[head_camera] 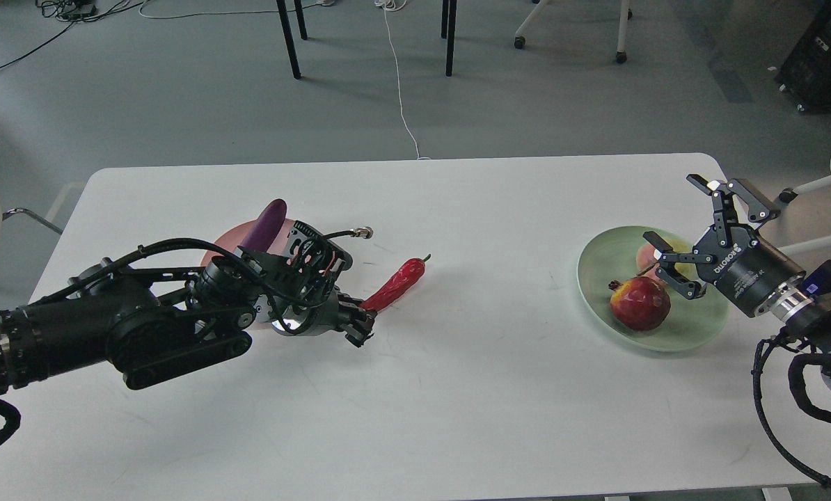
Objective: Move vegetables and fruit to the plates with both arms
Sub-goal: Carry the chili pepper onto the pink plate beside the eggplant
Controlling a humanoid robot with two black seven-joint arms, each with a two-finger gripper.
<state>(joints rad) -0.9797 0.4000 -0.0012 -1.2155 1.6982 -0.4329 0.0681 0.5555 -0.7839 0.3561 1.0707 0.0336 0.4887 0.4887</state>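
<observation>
A: Left gripper point(362, 327) sits at the chili's point(396, 284) near end, jaws seemingly pinched on it?

B: Looks so. Lift level, carry to the pink plate point(222, 245) beside the eggplant point(265, 221).

A: Right gripper point(694, 233)?

B: Jaws apart over the green plate point(600, 271); pomegranate point(639, 303) and yellow fruit point(645, 255) lie there.

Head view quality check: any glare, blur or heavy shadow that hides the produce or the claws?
Head view: soft, even light with faint shadows on the white table; chili pepper and pomegranate sharp; right claw crisp, open; left claw dark and foreshortened, its fingers hard to separate; eggplant partly hidden by the arm.
</observation>
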